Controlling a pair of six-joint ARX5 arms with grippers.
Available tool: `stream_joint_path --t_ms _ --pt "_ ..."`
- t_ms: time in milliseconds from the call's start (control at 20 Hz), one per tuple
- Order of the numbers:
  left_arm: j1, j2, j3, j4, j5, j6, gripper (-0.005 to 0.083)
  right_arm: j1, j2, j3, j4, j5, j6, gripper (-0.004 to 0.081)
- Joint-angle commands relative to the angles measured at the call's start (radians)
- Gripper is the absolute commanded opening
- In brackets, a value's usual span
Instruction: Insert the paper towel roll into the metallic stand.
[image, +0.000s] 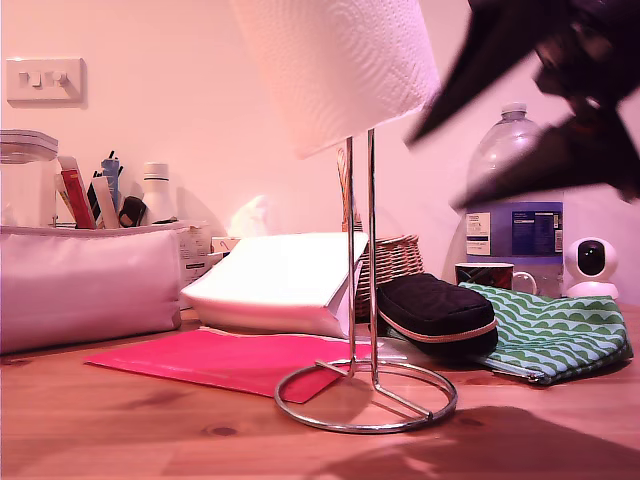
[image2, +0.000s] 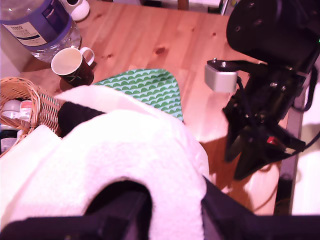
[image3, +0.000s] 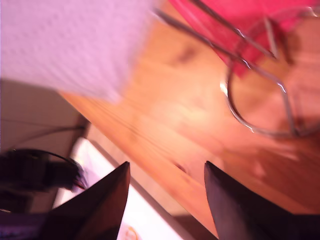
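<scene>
While the roll (image: 335, 70) hangs high over the stand (image: 365, 395) in the ext. view, the first gripper (image2: 170, 212) has its dark fingers pinched on the roll's top rim. One finger looks to be down in the hollow core & one outside, so it is holding the roll by its wall. The roll leans a bit, w/ its low edge right at the top of the stand's thin wire loop. If the loop tip is in the hole yet, the pics can't tell, b/c the paper hides it. The stand's ring sits flat on the wood table (image: 120, 430), partly on a red sheet (image: 210, 360), w/ a black pouch (image: 435, 310) just beside it & a white paper bag (image: 280, 280) behind. The second gripper (image3: 165, 170) is spread wide w/ nothing in it. It looks like the blurry dark one at the ext. view's top right, near the roll but not touching. What could go wrong: the roll is soft & tilted, so the loop tip may poke the paper next to the hole & not slide in. Then a push down could tip the light stand or make it skid on the red sheet, since nothing holds the ring down. The pinch is on one side only, so the roll may swing or slip. The free arm is close, so a bump could knock the roll off line.
</scene>
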Motion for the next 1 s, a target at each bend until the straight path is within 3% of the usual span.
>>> stream_joint_path --t_ms 0,150,950 --pt "-0.018 0.056 -0.038 -0.021 -0.001 0.015 -0.0022 0.004 -0.011 0.013 -0.056 0.028 -0.038 0.0423" --pt "-0.022 0.056 -0.038 -0.023 -0.024 0.027 -0.0022 0.004 -0.011 0.013 -0.114 0.069 -0.082 0.0423" --pt "-0.018 0.188 -0.038 -0.023 -0.054 0.04 -0.0022 0.004 -0.011 0.013 -0.163 0.087 -0.114 0.0423"
